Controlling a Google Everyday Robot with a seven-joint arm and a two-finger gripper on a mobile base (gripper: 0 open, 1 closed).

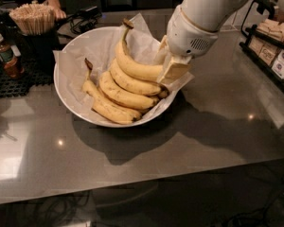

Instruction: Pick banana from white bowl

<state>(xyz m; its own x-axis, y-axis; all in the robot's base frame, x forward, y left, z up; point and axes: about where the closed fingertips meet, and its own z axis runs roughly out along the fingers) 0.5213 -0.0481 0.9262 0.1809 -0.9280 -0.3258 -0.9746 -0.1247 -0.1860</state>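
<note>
The white bowl (71,96), lined with crinkled white paper, stands on the grey counter and holds several yellow bananas. The banana (132,65) is the top, most curved one, with its long dark-tipped stem pointing up and back. My gripper (173,71) reaches down into the right side of the bowl. It is shut on the banana's right, blossom end, which is hidden behind a cream finger (174,72). The banana still rests on the others.
A cup of wooden stir sticks (33,19) and a brown bottle (7,56) stand at the back left on a black mat. A person's arm (52,1) is behind them. A black rack of packets (272,51) stands at the right.
</note>
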